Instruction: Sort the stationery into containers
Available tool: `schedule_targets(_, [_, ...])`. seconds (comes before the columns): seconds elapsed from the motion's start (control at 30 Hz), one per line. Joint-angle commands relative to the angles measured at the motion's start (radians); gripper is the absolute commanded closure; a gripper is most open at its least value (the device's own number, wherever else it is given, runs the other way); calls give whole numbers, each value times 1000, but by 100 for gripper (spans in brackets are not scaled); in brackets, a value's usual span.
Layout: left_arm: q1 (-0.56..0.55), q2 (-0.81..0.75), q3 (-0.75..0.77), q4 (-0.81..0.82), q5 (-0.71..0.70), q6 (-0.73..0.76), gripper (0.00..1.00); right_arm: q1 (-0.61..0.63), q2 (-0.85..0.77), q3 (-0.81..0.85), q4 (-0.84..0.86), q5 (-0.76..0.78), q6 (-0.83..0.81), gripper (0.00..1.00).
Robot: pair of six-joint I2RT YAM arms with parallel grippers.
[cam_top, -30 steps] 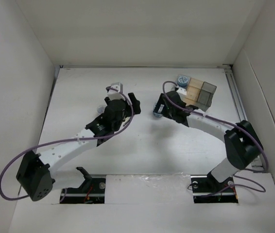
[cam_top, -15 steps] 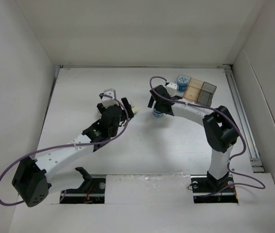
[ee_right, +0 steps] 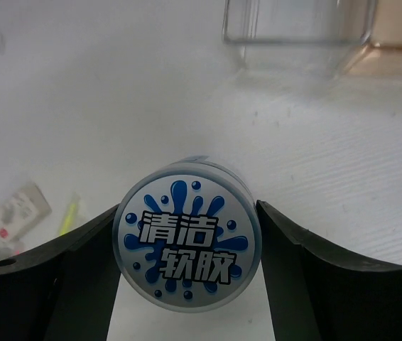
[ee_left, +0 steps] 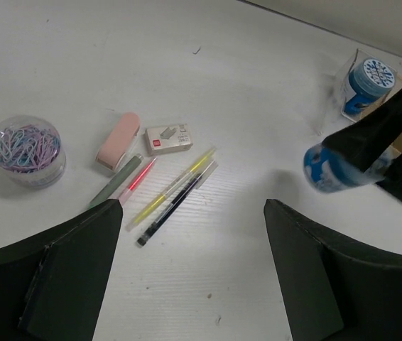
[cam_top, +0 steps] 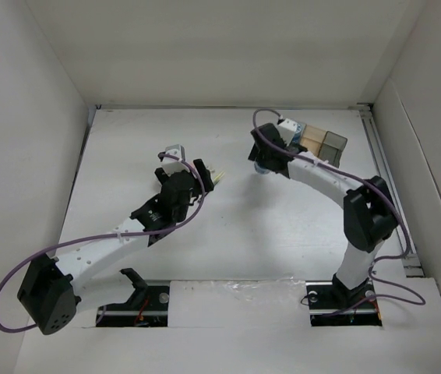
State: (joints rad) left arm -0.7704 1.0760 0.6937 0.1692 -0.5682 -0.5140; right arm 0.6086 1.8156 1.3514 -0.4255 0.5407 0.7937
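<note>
From above: shows the right hand (cam_top: 261,165) nearer the containers (cam_top: 323,145) than half a second ago, suggesting a drop-off under way; leaves the left hand (cam_top: 209,178) barely shifted. From the left wrist: finds its fingers (ee_left: 66,270) spread, gripping nothing, over pens (ee_left: 176,190); catches the blue cylinder (ee_left: 327,168) airborne, short of the containers. From the right wrist: shows that hand clamped on the cylinder, clear box (ee_right: 297,35) ahead. White surface (cam_top: 127,148), plain white walls (cam_top: 18,117) around.
</note>
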Motion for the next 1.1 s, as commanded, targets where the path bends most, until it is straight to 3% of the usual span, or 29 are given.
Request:
schedule_targets(0.0, [3, -27, -11, 35, 4, -6, 22, -130, -93, 121, 41, 21, -33, 48])
schedule_targets(0.37, [3, -48, -29, 56, 14, 3, 22, -335, -15, 210, 51, -116, -65, 45])
schedule_targets(1.07, [3, -70, -20, 46, 14, 3, 22, -336, 149, 334, 53, -147, -85, 43])
